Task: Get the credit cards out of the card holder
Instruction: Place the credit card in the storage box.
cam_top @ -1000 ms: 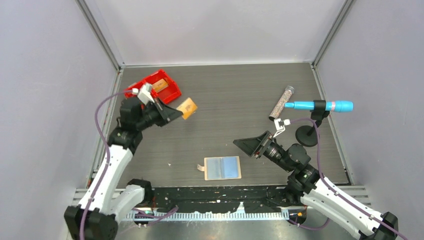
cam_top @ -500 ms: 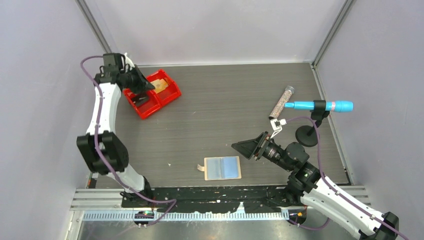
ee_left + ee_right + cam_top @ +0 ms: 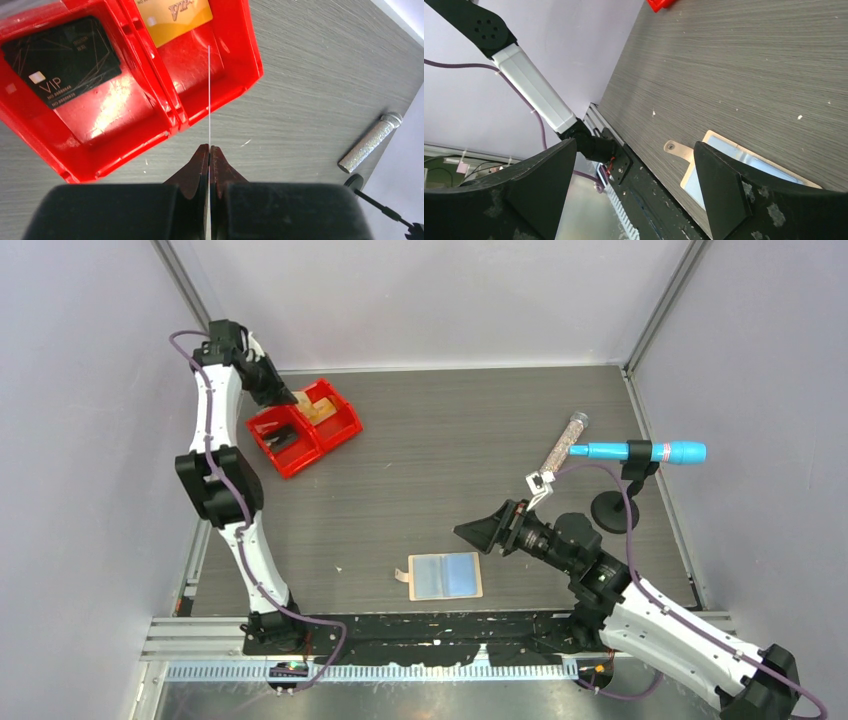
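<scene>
The card holder (image 3: 445,576) lies spread open near the front edge, its blue-grey panels up and its snap tab (image 3: 676,148) to the left. My left gripper (image 3: 288,398) hangs over the red bin (image 3: 345,430) at the back left. It is shut on a credit card (image 3: 209,95) that shows only as a thin edge-on line above the bin's right compartment. A black VIP card (image 3: 60,60) lies in the left compartment and an orange VIP card (image 3: 175,17) in the right one. My right gripper (image 3: 480,532) stands open and empty, just up and right of the holder.
A glittery tube (image 3: 563,447) lies at the back right, next to a blue marker-like tool (image 3: 640,452) clamped on a black stand (image 3: 612,510). Purple walls close in the table's sides and back. A black rail runs along the front edge.
My left arm has swung from the table's middle left back to above the red bin, carrying the card. My right gripper has drifted slightly lower, staying open.
</scene>
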